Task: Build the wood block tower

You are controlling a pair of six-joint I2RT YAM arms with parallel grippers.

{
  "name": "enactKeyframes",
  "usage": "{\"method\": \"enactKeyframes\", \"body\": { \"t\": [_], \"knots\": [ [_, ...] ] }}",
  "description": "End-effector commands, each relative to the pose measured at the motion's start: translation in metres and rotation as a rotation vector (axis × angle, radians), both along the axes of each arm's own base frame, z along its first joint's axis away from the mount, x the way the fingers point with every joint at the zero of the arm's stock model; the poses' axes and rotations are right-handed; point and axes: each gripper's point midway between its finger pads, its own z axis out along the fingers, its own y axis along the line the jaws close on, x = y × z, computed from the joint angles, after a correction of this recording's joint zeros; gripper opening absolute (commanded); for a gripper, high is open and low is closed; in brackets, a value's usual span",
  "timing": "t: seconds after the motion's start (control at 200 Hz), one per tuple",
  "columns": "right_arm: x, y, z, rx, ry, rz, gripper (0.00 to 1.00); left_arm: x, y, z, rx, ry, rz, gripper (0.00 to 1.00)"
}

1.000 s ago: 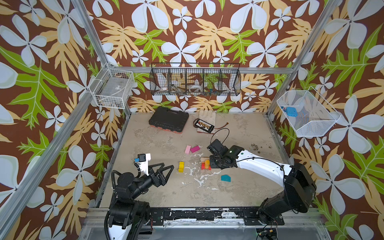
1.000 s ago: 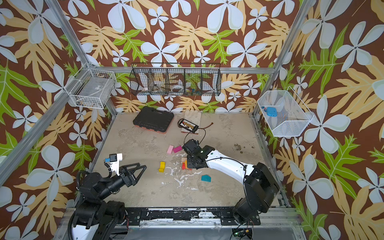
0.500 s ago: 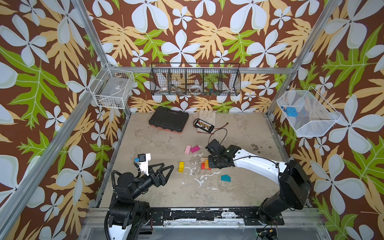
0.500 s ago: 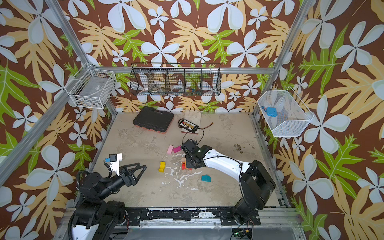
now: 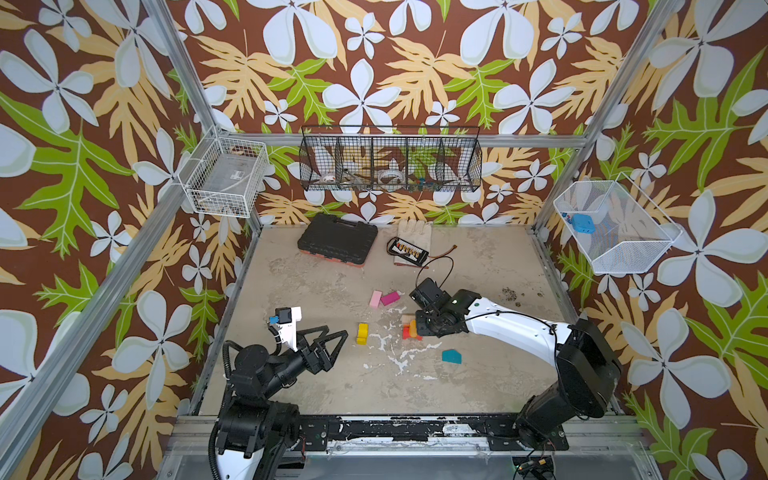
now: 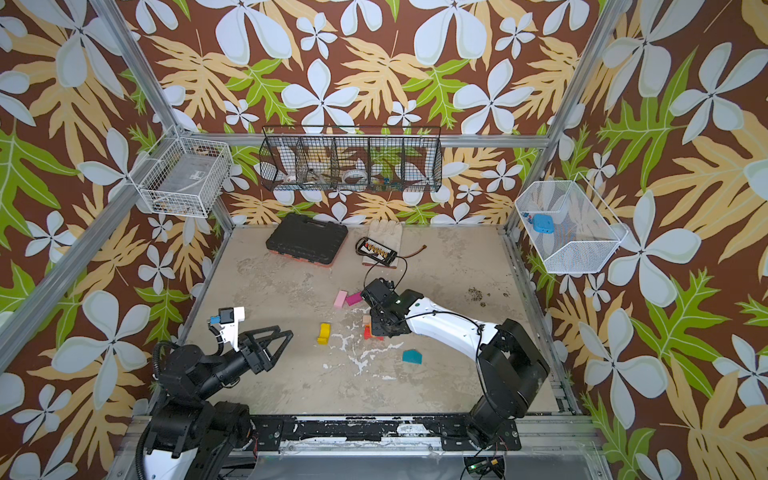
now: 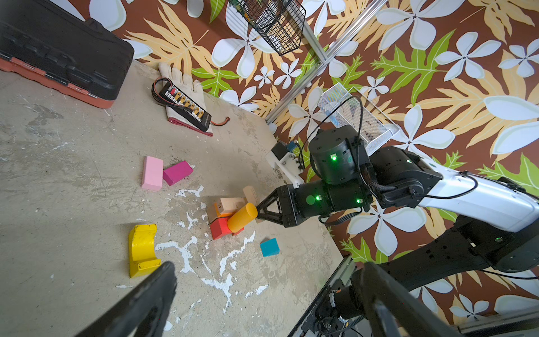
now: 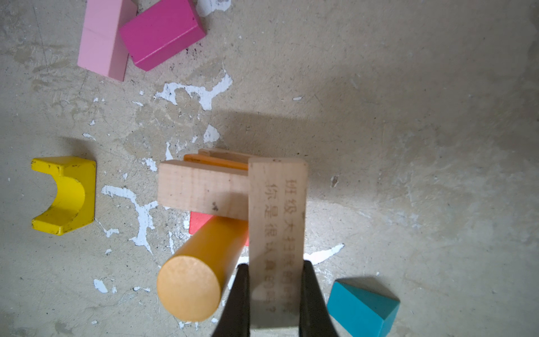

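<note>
I have my left gripper [image 7: 268,270] in the foreground, its two black fingers [image 7: 151,294] spread wide; beyond them the right gripper [image 7: 258,210] reaches into a small heap: a red wooden block [image 7: 219,230] on the floor, an orange-yellow wooden cylinder [image 7: 242,217] standing upright on it, plain wood blocks [image 7: 232,204] behind; its jaws pinch together at a plain wood bar [image 7: 250,193]; a yellow wooden arch [image 7: 142,249] and a teal wooden block [image 7: 269,246] lie apart; a pale pink wooden bar [image 7: 152,172] touches a magenta wooden block [image 7: 177,172].

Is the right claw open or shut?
Shut: the right claw has its black fingers pressed against both sides of the plain wood bar.
</note>
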Motion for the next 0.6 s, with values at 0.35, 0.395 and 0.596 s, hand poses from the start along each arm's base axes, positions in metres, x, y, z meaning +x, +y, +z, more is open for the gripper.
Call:
{"method": "enactKeyframes", "body": {
  "t": [0.35, 0.395, 0.596],
  "knots": [
    [0.003, 0.0036, 0.0015, 0.007, -0.008, 0.008, 0.15, -0.0003, -0.0007, 0.0047, -0.009, -0.017, -0.004, 1.0],
    [0.0032, 0.0039, 0.0011, 0.009, -0.007, 0.008, 0.15, 0.0, -0.0003, 0.0047, -0.01, -0.017, -0.002, 1.0],
    [0.0033, 0.0045, 0.0019, 0.011, -0.01, 0.012, 0.2, 0.0, -0.0008, 0.004, -0.01, -0.014, -0.004, 1.0]
  ]
}}
